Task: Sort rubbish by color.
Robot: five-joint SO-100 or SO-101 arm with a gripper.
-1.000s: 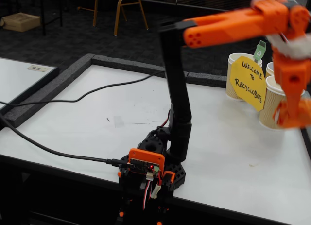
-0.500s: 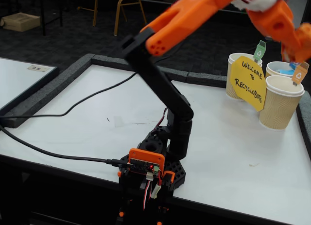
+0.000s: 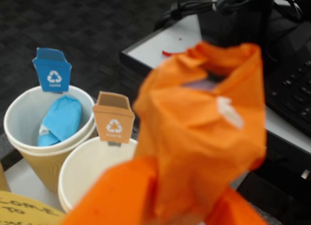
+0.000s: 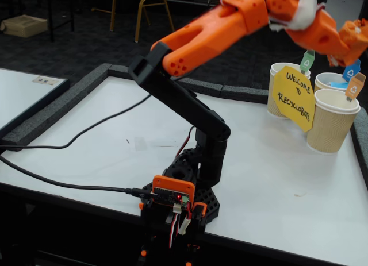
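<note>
So I've got the orange wad clamped in my gripper, held up in the air over the cups at the table's far right corner. Up close in the wrist view it fills most of the picture: bright orange paper, crumpled into loose folds with a hollow at the top, and a small bit of white tape stuck on its side. It's a bit blurry, and my orange fingers blend right into it at the bottom.

Below and left of it sits the cup with the orange tag, which looks empty inside. Next to that is the cup with the blue tag, and the blue wad is lying in it, leaning on the cup's wall.

In the fixed view my arm stretches out to the right, gripper end just above the cups beside the yellow sign. The wad itself is hard to pick out there.

The table is white with a black cable across it.
</note>
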